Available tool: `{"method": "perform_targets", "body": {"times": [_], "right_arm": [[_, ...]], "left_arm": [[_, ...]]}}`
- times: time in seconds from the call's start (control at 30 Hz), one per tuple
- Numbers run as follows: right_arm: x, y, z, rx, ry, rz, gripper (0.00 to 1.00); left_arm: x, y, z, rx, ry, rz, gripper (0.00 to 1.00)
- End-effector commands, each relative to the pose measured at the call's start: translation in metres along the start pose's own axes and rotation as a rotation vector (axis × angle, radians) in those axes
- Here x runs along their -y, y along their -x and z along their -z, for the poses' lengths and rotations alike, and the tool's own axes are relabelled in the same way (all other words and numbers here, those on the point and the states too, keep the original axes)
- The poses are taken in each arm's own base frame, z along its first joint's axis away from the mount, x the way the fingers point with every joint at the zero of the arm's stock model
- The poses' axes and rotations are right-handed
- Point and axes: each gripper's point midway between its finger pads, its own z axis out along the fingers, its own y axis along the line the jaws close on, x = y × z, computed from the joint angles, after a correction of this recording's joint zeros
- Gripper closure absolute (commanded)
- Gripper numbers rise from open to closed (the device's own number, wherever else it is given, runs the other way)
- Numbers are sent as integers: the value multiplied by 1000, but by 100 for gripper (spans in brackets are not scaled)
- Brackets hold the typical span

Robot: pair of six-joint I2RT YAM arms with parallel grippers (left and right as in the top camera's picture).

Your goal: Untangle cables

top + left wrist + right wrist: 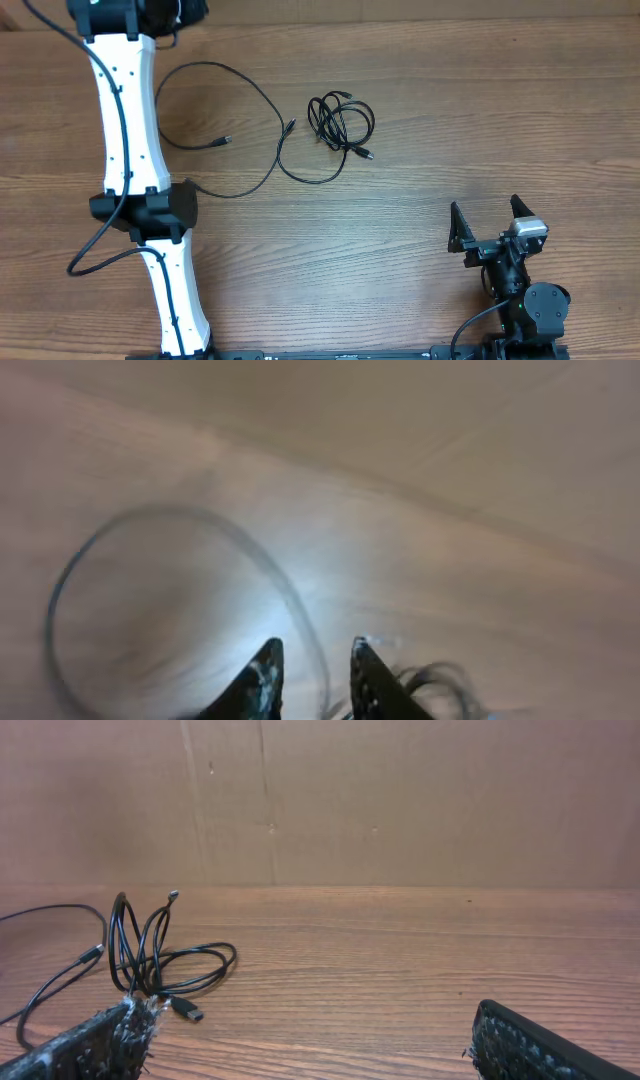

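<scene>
the left gripper [312, 660] hangs with its jaws a little apart and nothing seen between them, a loose cable [150, 512] looping ahead and to its left, while the right gripper [490, 222] rests wide open and empty, the coiled cables [340, 122] well ahead to its left.

Left wrist view is all blur — cable [100, 532] a grey smear (plugs unreadable); overhead, one stretch hides under the left arm [125, 120].
</scene>
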Motion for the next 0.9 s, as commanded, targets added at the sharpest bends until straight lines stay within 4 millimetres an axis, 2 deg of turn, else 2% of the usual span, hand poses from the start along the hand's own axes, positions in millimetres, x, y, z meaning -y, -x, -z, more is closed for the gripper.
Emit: {"method": "perform_targets", "body": {"times": [0.0, 0.07, 0.1, 0.17, 0.2, 0.37, 0.43, 0.5, 0.53, 0.6, 0.7, 0.87], "right_arm": [[2, -3, -1, -3, -7, 5, 0], [2, -3, -1, -3, -7, 5, 0], [2, -3, -1, -3, -7, 5, 0], [2, -3, -1, -3, -7, 5, 0], [2, -3, -1, -3, -7, 5, 0], [2, -3, -1, -3, -7, 5, 0], [2, -3, -1, -3, -7, 5, 0], [2, -3, -1, -3, -7, 5, 0], [2, -3, -1, -3, -7, 5, 0], [2, -3, -1, -3, -7, 5, 0], [2, -3, -1, -3, -7, 5, 0], [2, -3, -1, -3, -7, 5, 0]], "left_arm": [[-18, -39, -46, -140, 113, -90, 76], [-15, -54, -59, -187, 119, -102, 74], [-11, -64, -66, -215, 120, -111, 69], [-2, -81, -76, -259, 120, -134, 45], [2, -90, -80, -279, 122, -150, 43], [19, -128, -103, -347, 166, -215, 41], [23, -144, -114, -376, 174, -209, 46], [21, -160, -123, -409, 189, -190, 63], [20, -167, -126, -424, 199, -179, 67], [13, -181, -132, -463, 215, -179, 65], [2, -205, -135, -545, 222, -214, 49], [6, -232, -134, -662, 117, -336, 43]]}}
